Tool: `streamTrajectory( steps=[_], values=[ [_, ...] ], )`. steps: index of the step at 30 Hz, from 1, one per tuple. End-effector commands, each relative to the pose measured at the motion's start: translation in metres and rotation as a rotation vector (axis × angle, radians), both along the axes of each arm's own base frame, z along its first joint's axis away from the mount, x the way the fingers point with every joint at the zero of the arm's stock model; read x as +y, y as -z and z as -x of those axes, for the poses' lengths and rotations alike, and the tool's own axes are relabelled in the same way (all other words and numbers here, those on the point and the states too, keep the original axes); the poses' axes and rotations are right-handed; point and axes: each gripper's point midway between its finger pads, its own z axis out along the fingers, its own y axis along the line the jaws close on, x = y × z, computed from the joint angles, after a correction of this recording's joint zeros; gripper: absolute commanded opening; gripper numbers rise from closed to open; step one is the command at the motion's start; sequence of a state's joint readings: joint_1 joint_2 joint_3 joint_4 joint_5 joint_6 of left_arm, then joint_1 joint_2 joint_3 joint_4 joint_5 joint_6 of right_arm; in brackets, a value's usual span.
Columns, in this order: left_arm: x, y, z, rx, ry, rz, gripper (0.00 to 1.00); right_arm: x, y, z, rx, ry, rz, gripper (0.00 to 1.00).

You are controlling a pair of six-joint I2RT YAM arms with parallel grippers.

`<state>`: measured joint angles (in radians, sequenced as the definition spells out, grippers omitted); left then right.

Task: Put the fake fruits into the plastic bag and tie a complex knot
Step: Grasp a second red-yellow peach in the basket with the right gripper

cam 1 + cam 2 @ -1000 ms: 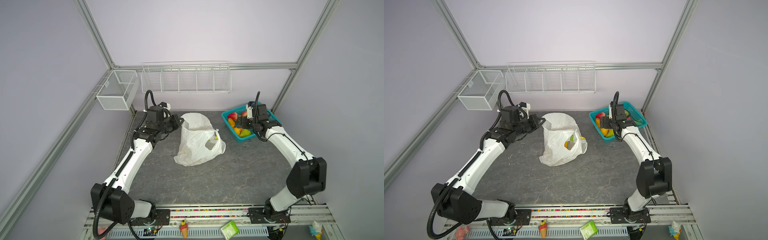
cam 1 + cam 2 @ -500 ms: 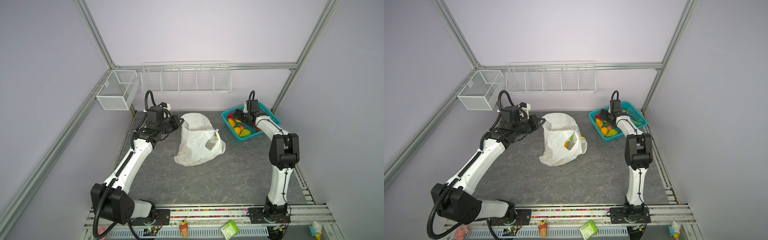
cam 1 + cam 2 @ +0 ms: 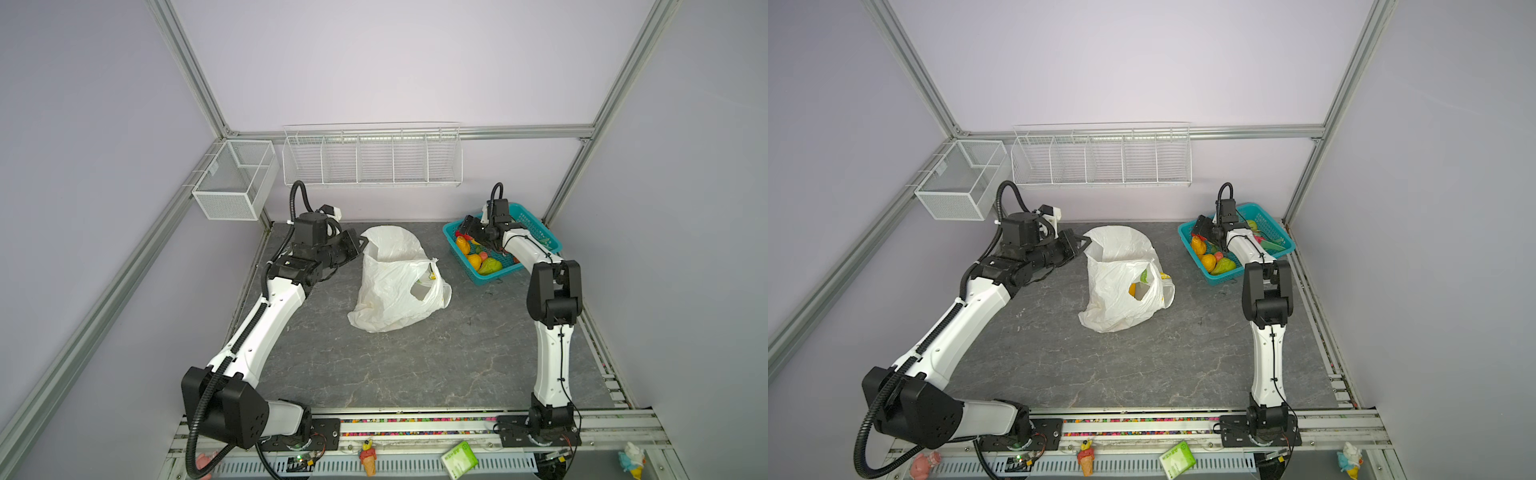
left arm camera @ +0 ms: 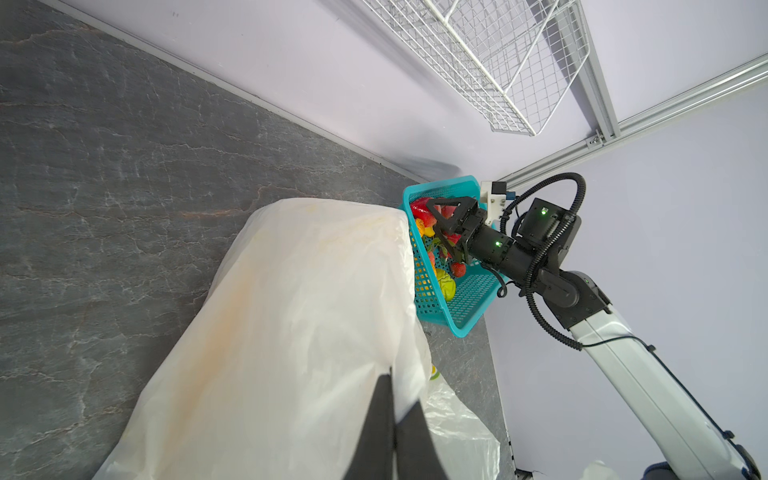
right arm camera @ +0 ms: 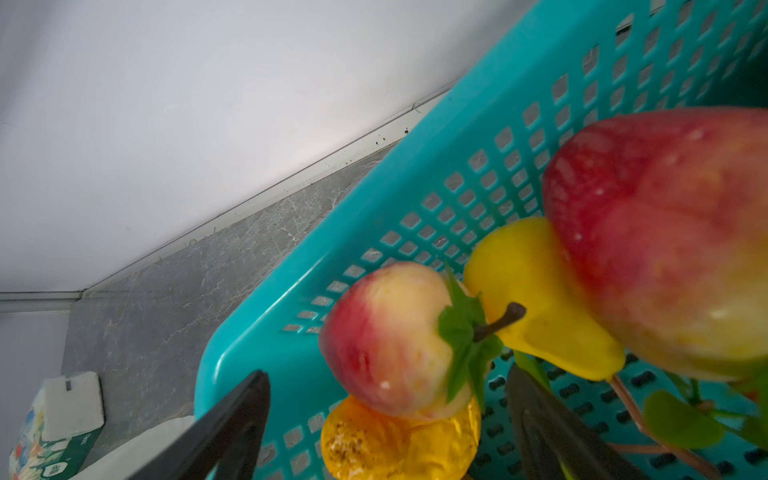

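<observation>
Right elbow (image 3: 552, 291) now lowered, right fingers (image 5: 232, 428) spread over fake fruits (image 5: 386, 340), left fingers (image 4: 378, 424) pinching plastic bag (image 3: 395, 282)

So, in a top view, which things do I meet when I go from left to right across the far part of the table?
wire mesh box on the wall → left gripper, closed on the bag's edge → plastic bag → teal basket holding fake fruits

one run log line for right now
phase: fruit pick | left end effector: shut on plastic bag rim | right end effector: open over fake fruits in teal basket
</observation>
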<state>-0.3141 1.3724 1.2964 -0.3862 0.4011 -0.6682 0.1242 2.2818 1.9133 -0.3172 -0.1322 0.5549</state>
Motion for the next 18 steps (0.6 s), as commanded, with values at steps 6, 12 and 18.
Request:
streamTrajectory(
  steps=[6,12,18],
  values=[
    [0.001,-0.006,0.004,-0.027,0.011,0.0,0.0,0.0,0.01,-0.007,0.014,0.01,-0.026,0.9],
    [0.001,-0.005,0.004,-0.025,0.013,0.002,0.0,0.001,0.013,-0.013,-0.003,-0.012,-0.046,0.88],
    [0.001,-0.005,0.003,-0.025,0.012,0.001,0.0,0.004,0.014,-0.018,-0.025,-0.042,-0.048,0.86]
  ],
)
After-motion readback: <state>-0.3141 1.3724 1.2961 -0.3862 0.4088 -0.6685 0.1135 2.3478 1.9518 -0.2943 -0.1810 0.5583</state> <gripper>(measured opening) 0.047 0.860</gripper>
